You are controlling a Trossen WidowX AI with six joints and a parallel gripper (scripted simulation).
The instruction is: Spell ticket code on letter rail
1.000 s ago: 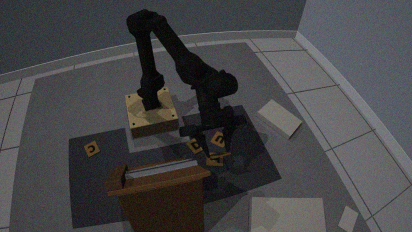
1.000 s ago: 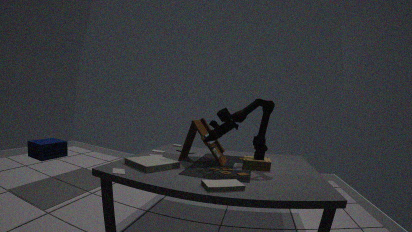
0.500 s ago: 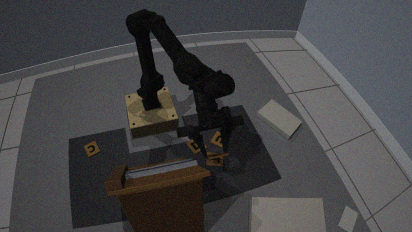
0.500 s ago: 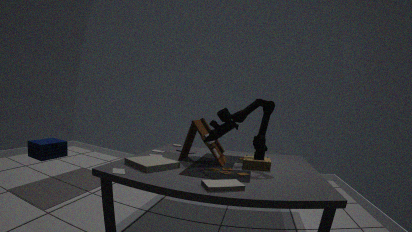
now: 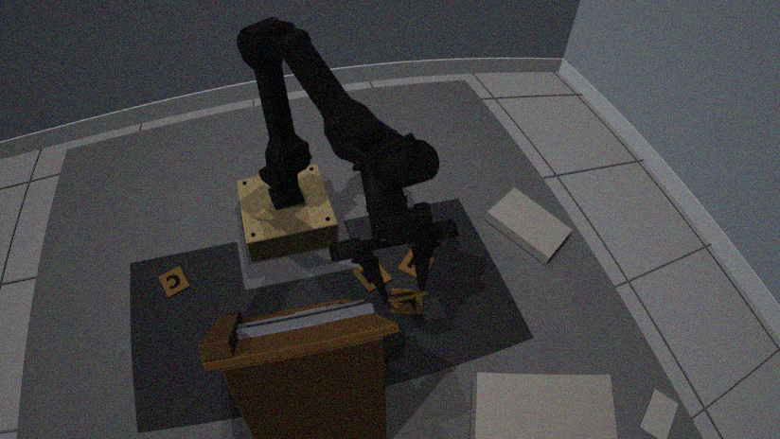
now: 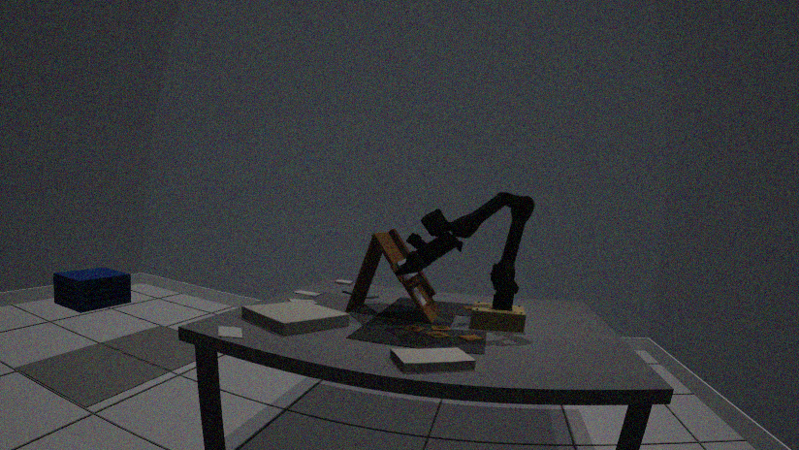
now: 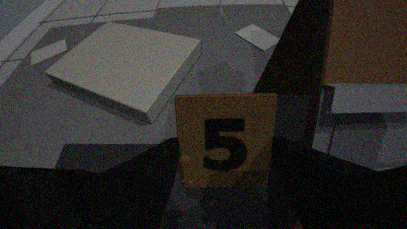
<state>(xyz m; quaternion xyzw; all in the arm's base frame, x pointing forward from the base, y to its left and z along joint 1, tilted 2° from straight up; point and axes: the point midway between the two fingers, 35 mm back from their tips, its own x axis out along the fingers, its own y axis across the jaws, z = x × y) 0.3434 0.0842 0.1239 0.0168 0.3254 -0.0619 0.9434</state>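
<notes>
Carefully now, I'd keep the 5 tile (image 5: 407,293) (image 7: 226,140), pinched in my gripper (image 5: 403,293) (image 6: 399,272) (image 7: 224,144), square to the rail's (image 5: 310,318) (image 7: 370,99) open end before sliding.

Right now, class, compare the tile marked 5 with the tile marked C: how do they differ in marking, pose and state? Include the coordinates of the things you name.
The tile marked 5 (image 5: 408,292) (image 7: 193,148) bears a numeral; the tile marked C (image 5: 173,281) bears a letter.
The 5 tile is held off the surface between the fingers of the gripper (image 5: 403,293) (image 6: 399,272) (image 7: 224,143); the C tile lies loose and flat on the dark mat (image 5: 180,359) (image 6: 371,332).
Both are orange-yellow tiles with dark characters.
</notes>
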